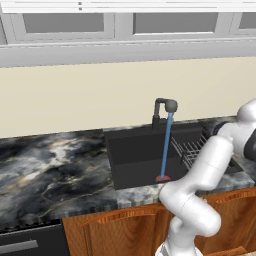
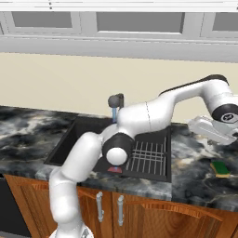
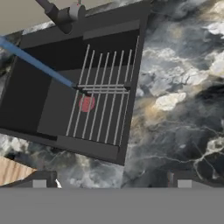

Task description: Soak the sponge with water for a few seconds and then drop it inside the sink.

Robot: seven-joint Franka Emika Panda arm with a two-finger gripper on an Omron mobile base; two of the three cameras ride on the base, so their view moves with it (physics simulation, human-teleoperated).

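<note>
1. the sponge [image 2: 220, 168] lies flat on the marbled counter [image 2: 195, 179] at the right edge of the right base frame, well apart from the sink [image 2: 69, 139], which sits left of centre
2. the gripper [image 2: 214, 131] hangs just above and left of the sponge, not touching it; its fingers [image 3: 47, 180] stand spread wide with nothing between them
3. the water [image 1: 166, 142] runs as a thin blue stream from the dark tap [image 1: 164, 107] down to a reddish patch [image 1: 162, 178] on the basin floor, centre of the left base frame
4. a wire rack [image 2: 148, 155] sits in the sink's right part
</note>
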